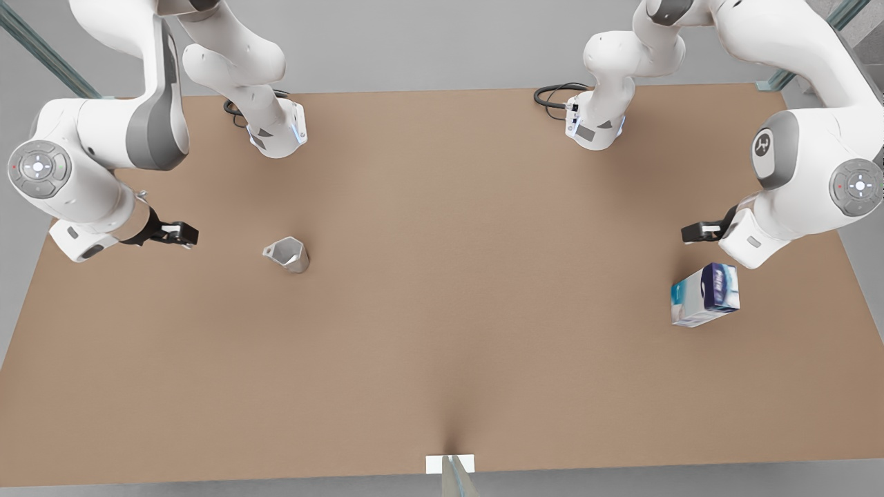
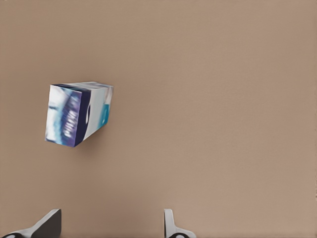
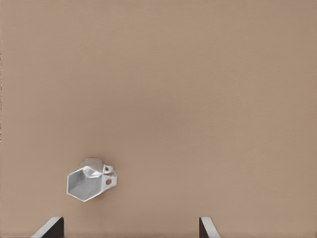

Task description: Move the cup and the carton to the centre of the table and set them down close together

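Observation:
The silvery faceted cup [image 1: 286, 254] [image 3: 89, 179] stands upright on the light-brown table [image 1: 449, 290] toward the front view's left. My right gripper [image 1: 181, 235] [image 3: 130, 229] hovers open beside it, on the side toward the table's edge, apart from it. The white and blue carton [image 1: 706, 293] [image 2: 77, 114] lies near the table's edge at the front view's right. My left gripper [image 1: 694, 231] [image 2: 111, 228] hangs open just behind the carton, holding nothing.
Both arm bases stand at the table's far edge, each with a black cable [image 1: 552, 93] coiled beside it. A small white tab [image 1: 450, 464] sits at the middle of the near edge. Bare tabletop stretches between cup and carton.

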{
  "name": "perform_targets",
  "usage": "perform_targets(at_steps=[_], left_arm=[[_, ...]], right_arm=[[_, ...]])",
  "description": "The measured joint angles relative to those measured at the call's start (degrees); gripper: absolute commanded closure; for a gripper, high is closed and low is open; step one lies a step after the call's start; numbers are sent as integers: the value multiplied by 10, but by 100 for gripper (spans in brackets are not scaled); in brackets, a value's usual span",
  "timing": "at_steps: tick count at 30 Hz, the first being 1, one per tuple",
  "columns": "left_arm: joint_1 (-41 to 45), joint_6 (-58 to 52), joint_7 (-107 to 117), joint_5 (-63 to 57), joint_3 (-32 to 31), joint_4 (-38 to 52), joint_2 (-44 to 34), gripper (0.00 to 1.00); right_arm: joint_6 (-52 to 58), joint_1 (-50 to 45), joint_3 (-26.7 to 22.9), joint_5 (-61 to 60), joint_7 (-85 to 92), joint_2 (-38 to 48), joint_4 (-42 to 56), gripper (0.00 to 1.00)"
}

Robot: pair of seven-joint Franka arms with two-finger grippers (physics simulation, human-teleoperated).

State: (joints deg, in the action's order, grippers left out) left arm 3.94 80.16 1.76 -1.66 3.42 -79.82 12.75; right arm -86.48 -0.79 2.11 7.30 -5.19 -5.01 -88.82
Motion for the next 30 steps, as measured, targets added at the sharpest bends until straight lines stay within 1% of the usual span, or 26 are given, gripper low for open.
perform_targets(at_steps=[2,3,4,5,6,7,8,9,10,12,13,15,16,18,20,22,26,30], left_arm=[[1,-2,-2,0,0,-1,1,0],[1,-2,-2,0,0,-1,2,0],[0,-2,-1,0,0,-1,5,0],[-4,-2,-1,0,0,-2,11,0],[-2,1,0,0,0,-1,16,0],[-2,1,-6,0,0,5,24,0],[1,-1,-3,0,0,23,25,0],[4,-2,-6,0,-3,32,23,0],[6,-2,-7,-1,-6,32,21,0],[16,17,-3,-2,-12,41,23,0],[15,35,-2,-2,-10,49,22,0],[3,37,-6,-5,-6,50,21,0],[15,45,-4,-7,-5,50,23,0],[12,63,-3,-10,-6,50,23,0],[12,64,-2,-11,-6,50,24,0],[14,66,-2,-12,-7,49,25,0],[16,66,-1,-13,-11,50,23,0],[15,66,-1,-12,-11,49,23,0]], right_arm=[[0,2,0,0,0,-5,0,0],[-3,1,0,-4,-23,-19,-5,0],[-6,-1,7,-27,-86,-27,-24,0],[-7,-2,27,-43,-164,-37,-34,0],[-30,-14,38,-64,-220,-33,-71,0],[-78,-13,50,-77,-270,-22,-127,0],[-105,0,70,-85,-315,-18,-153,0],[-112,-4,88,-86,-326,-23,-159,0],[-126,-16,99,-86,-321,-29,-171,0],[-161,-3,119,-86,-281,-33,-201,0],[-180,-9,120,-86,-213,-31,-218,0],[-234,-3,127,-85,-189,-28,-264,0],[-260,-7,129,-85,-168,-27,-286,0],[-284,2,129,-85,-163,-28,-309,0],[-344,-6,129,-86,-163,-4,-369,0],[-377,-5,129,-88,-164,-2,-398,0],[-415,-8,129,-99,-165,12,-440,0],[-444,-4,129,-100,-164,-3,-451,0]])
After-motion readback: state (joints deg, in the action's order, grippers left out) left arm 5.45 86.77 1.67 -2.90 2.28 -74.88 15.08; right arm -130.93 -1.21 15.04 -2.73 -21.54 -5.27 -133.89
